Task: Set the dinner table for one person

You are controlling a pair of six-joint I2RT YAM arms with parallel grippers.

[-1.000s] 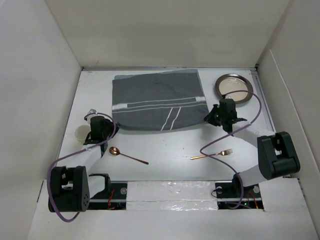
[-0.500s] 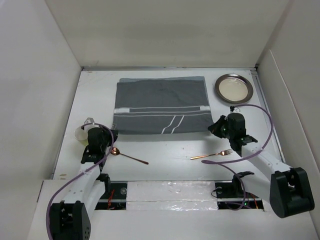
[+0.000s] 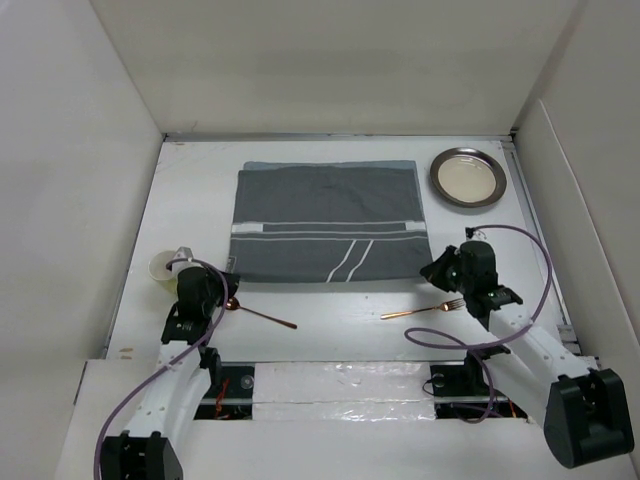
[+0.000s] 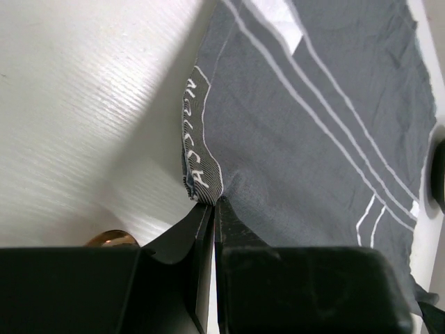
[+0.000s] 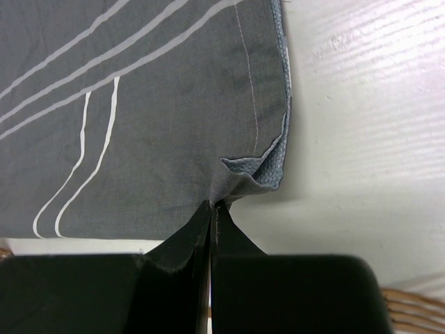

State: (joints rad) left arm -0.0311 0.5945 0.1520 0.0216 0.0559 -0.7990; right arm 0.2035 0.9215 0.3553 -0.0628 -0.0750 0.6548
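A dark grey placemat [image 3: 328,220] with pale stripes lies spread on the white dinner table [image 3: 350,300]. My left gripper [image 3: 229,285] is shut on its near left corner, seen pinched in the left wrist view [image 4: 208,198]. My right gripper [image 3: 432,270] is shut on its near right corner, folded up at the fingertips in the right wrist view [image 5: 240,184]. A copper spoon [image 3: 255,310] lies just beside the left gripper. A copper fork [image 3: 425,309] lies near the right gripper. A metal plate [image 3: 466,177] sits at the back right. A cream cup [image 3: 163,266] stands at the left.
White upright panels enclose the table on the left [image 3: 80,200], back and right. The arms' purple cables [image 3: 520,290] loop over the near part of the table. The taped front edge [image 3: 340,385] runs between the two arm bases.
Both grippers have pulled the placemat toward the near edge, holding its near corners. The cloth is now flatter and squarer, and the cup is uncovered beside the left arm.
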